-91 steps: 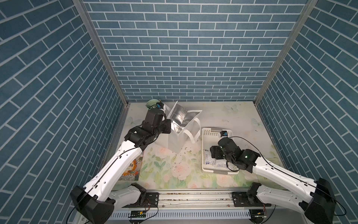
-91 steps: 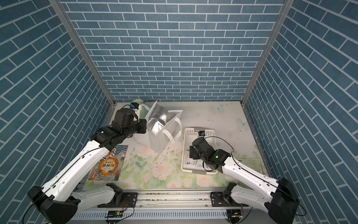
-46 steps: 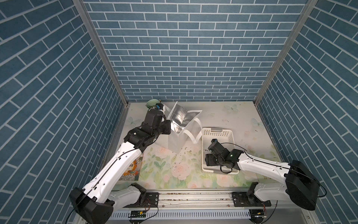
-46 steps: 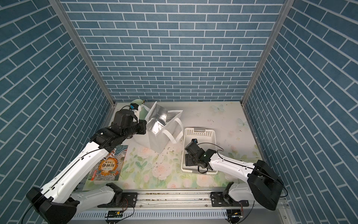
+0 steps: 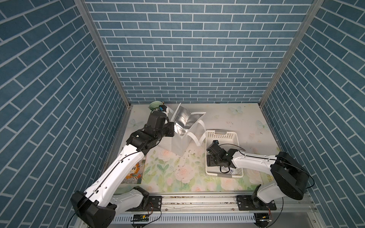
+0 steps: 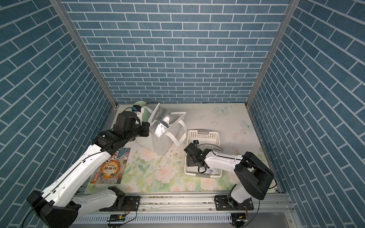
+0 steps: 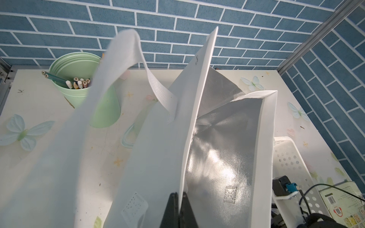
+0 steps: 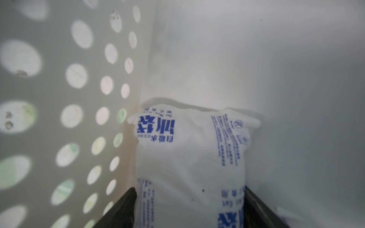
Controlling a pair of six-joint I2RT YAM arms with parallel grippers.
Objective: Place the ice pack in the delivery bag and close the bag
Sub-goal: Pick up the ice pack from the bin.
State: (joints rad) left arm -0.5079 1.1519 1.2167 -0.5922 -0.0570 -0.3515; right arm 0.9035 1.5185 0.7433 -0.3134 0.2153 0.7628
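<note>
Annoying bit first: in both top views my right arm point(image 5: 248, 160) covers most of the basket point(image 5: 221, 135), so the pack and the right claw's tips are basically hidden there. Only the right wrist view shows the pack point(image 8: 191, 158) clearly, and its near end is cut off by the frame edge.

The right claw point(image 8: 189, 199) stands wide apart, one finger against each side of the pack. I can't tell if it's actually squeezing. The left claw point(image 7: 178, 207) is pinched together on the bag point(image 5: 178, 142) rim, foil mouth gaping up.

The pack lies inside the basket, at roughly 4 o'clock from the bag. Its long axis runs straight out from the claw, alongside the holed wall, big blue print at the far end.
</note>
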